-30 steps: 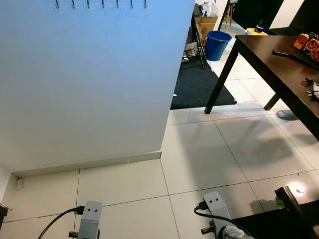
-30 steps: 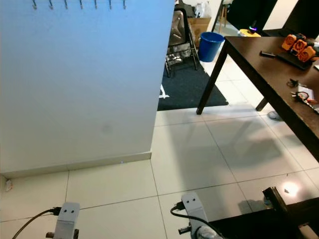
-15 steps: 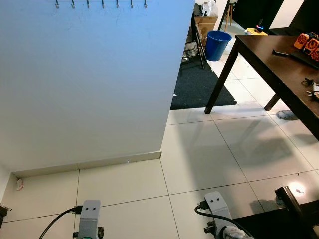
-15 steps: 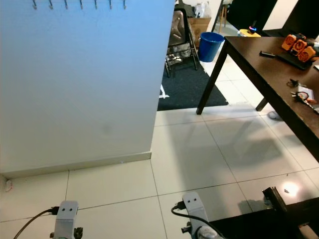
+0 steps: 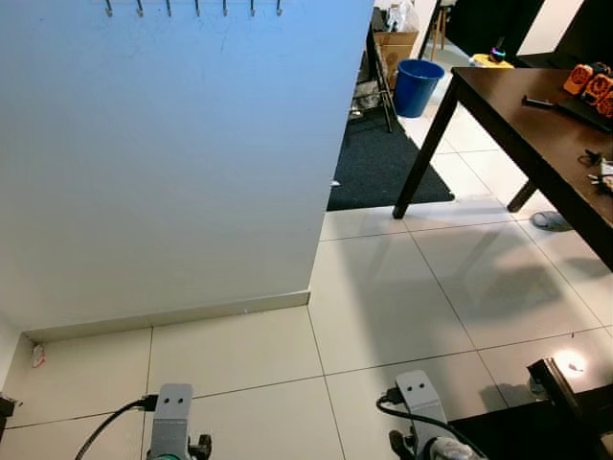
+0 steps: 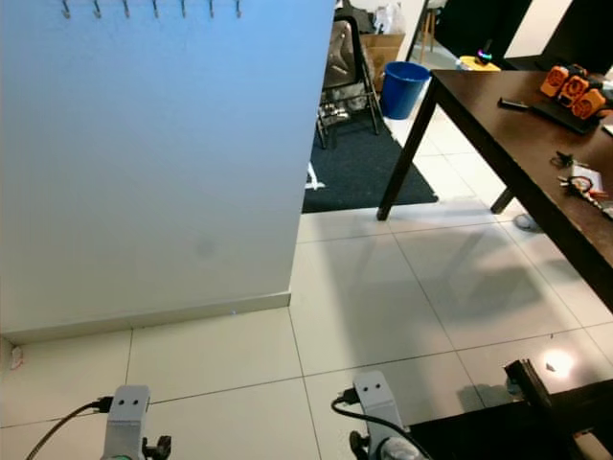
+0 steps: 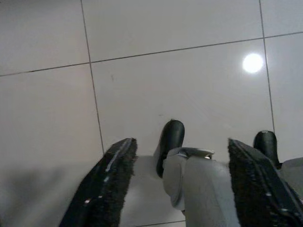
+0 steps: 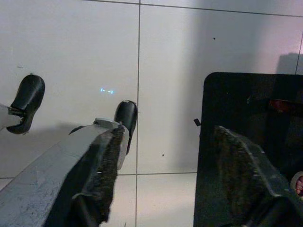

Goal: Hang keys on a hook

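My left gripper (image 7: 182, 182) and right gripper (image 8: 163, 177) hang low over the tiled floor (image 5: 383, 297), fingers spread apart and empty. The keys (image 6: 573, 182) lie on the dark table (image 6: 498, 115), well away to my right; the hooks (image 5: 196, 8) are high on the wall.

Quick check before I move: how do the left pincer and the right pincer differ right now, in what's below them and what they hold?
Left pincer hangs over bare white floor tile, with a ceiling light's reflection nearby. Right pincer hangs over the floor at the edge of a dark mat. On the dark table further to the right lie the keys, out of reach of both. Shared: both are open, empty and pointing down at the floor, far below the hooks.
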`<state>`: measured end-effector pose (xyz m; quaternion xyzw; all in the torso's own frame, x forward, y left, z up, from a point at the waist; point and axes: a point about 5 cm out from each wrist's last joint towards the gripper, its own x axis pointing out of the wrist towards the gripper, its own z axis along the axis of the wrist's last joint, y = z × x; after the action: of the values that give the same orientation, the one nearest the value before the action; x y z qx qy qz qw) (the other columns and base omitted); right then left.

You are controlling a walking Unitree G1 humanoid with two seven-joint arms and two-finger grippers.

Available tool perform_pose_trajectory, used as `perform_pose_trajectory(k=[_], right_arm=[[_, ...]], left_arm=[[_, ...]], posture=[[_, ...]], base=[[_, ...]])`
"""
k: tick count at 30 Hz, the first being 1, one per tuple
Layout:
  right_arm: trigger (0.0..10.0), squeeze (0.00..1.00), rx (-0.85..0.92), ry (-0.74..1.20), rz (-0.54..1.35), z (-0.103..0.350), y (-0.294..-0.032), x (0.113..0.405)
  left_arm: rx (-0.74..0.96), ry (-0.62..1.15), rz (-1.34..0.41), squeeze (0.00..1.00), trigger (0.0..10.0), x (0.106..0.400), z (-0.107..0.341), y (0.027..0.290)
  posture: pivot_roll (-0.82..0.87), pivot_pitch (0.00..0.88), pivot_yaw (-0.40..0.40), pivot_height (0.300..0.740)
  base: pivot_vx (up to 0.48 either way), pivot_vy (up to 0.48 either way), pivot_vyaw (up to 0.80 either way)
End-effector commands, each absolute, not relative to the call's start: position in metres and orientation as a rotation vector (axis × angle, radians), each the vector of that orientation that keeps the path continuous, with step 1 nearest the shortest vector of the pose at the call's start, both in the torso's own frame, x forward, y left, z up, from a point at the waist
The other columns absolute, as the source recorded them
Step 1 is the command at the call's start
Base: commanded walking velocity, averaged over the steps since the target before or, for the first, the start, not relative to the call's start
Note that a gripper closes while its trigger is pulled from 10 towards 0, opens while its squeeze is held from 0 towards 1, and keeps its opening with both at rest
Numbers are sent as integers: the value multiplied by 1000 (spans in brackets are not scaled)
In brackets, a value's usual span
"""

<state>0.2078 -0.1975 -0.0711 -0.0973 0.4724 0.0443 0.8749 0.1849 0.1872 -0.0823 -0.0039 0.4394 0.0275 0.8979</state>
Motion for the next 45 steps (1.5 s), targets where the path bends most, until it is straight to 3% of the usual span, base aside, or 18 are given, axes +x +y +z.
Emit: perform_pose_trajectory(k=[1, 20, 21, 45], right_arm=[[10000, 1000, -199, 995, 84, -73, -200, 203], [10000, 1000, -174, 993, 44, -73, -202, 203], [10000, 0, -166, 998, 34, -73, -204, 202], [10000, 0, -163, 988, 3, -72, -208, 203]], left_arm=[[-27, 906, 57, 1000, 10000, 184, -83, 185], [12, 895, 62, 1000, 10000, 189, -80, 187], [28, 905, 72, 0, 10000, 188, -81, 189], [26, 880, 70, 0, 10000, 193, -78, 187]], posture=[[49, 0, -22, 740], [36, 0, -13, 740], [34, 0, -13, 740], [10, 0, -8, 740]], base=[[0, 0, 0], [0, 0, 0], [0, 0, 0], [0, 0, -676]])
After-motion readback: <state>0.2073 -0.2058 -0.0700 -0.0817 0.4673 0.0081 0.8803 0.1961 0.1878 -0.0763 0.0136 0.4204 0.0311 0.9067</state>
